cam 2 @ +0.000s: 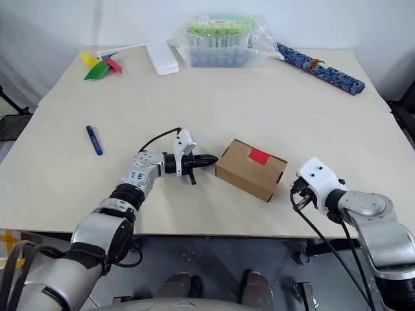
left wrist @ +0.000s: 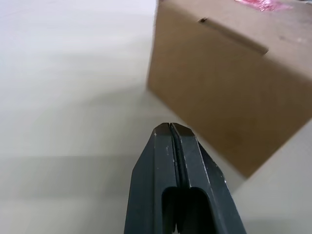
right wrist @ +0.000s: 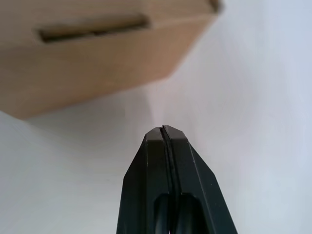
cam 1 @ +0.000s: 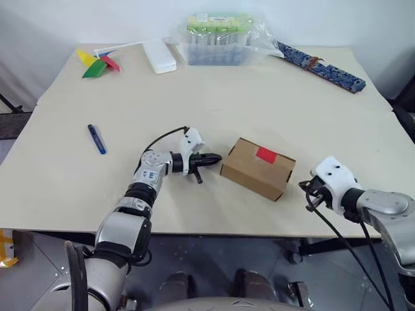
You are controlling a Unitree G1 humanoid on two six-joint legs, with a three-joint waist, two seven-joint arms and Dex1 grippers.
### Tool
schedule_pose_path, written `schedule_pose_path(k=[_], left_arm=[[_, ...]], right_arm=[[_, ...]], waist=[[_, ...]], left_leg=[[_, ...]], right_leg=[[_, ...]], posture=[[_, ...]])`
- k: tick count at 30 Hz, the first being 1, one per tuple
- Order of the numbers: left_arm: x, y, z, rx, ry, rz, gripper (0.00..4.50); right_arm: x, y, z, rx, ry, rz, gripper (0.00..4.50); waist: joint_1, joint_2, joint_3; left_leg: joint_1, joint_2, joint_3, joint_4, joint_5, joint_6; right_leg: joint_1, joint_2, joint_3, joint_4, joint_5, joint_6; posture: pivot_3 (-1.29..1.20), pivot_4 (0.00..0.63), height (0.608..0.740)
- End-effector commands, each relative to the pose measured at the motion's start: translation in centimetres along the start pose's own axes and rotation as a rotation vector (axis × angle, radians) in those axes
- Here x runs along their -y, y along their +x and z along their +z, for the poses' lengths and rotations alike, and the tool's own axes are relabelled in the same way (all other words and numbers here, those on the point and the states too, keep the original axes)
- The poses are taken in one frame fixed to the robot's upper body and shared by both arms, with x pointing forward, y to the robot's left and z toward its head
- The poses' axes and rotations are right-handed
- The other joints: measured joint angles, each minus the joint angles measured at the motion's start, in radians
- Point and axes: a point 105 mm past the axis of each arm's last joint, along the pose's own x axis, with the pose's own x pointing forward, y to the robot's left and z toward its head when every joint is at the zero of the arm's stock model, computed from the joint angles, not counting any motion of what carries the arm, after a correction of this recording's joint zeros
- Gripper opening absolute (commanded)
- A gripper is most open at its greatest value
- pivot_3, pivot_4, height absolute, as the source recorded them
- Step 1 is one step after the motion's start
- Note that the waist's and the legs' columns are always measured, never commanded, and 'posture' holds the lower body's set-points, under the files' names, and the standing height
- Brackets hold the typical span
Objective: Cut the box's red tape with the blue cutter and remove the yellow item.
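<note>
The brown cardboard box (cam 1: 257,168) lies closed near the table's front edge, with the red tape (cam 1: 266,154) across its lid seam. My left gripper (cam 1: 216,157) is shut and empty, its tip just off the box's left end; that end fills much of the left wrist view (left wrist: 229,92). My right gripper (cam 1: 310,192) is shut and empty, a short way off the box's right end (right wrist: 97,53). The blue cutter (cam 1: 96,138) lies on the table well to the left of my left arm. The yellow item is in sight below the table's front-left edge.
At the back stand a clear plastic tub with a green lid (cam 1: 220,40), a white flat block (cam 1: 159,56), a coloured paper pinwheel (cam 1: 98,63) and a long blue patterned strip (cam 1: 321,67). The table's front edge (cam 1: 207,232) runs just below both arms.
</note>
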Motion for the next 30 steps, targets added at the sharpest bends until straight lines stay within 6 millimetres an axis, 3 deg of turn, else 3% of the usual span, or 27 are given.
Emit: schedule_pose_path(k=[1,8,12,15,23,30], left_arm=[[0.6,-2.9,-2.7,-0.066,-0.052,-0.043,0.01],[2.8,-9.9,-4.5,-0.154,-0.124,-0.077,0.01],[2.0,-13.3,-3.8,-0.158,-0.127,0.057,0.01],[0.5,-15.4,-2.1,-0.116,-0.087,0.189,0.01],[-0.4,-18.1,2.7,0.036,-0.026,0.407,0.01],[1.2,-18.9,2.7,0.047,-0.055,0.493,0.01]], right_arm=[[2.2,-2.2,0.8,0.051,-0.010,-0.067,0.00],[5.0,-4.6,2.3,0.176,0.049,-0.079,0.00],[5.9,-4.6,3.0,0.226,0.046,-0.049,0.00],[5.7,-4.2,4.1,0.280,0.045,0.017,0.00],[4.5,-3.1,6.0,0.399,0.059,0.233,0.00],[4.5,-1.3,6.8,0.411,0.028,0.318,0.00]], waist=[[-0.005,0.000,0.000],[-0.043,0.000,-0.001],[-0.049,0.000,-0.001],[-0.046,0.000,0.000],[-0.023,-0.001,0.000],[-0.018,-0.002,0.001]], left_leg=[[0.000,0.000,0.000,0.000,0.000,0.000],[0.006,0.003,-0.003,-0.002,0.000,0.000],[0.008,0.003,-0.002,-0.001,0.000,-0.001],[0.008,0.004,-0.002,0.000,0.000,0.000],[0.005,0.003,-0.003,0.000,0.000,0.001],[0.005,0.003,-0.003,0.000,0.000,0.001]], right_leg=[[0.000,0.000,0.000,0.000,0.000,0.000],[0.000,0.001,0.004,0.006,0.000,0.000],[0.001,0.001,0.006,0.007,0.000,-0.001],[0.001,0.000,0.007,0.008,0.000,-0.001],[0.000,-0.003,0.006,0.008,0.000,0.000],[0.000,-0.003,0.005,0.008,0.000,0.000]], posture=[[0.00,0.150,0.740],[0.00,0.150,0.740],[0.00,0.150,0.740],[0.00,0.150,0.740],[0.00,0.150,0.740],[0.00,0.150,0.740]])
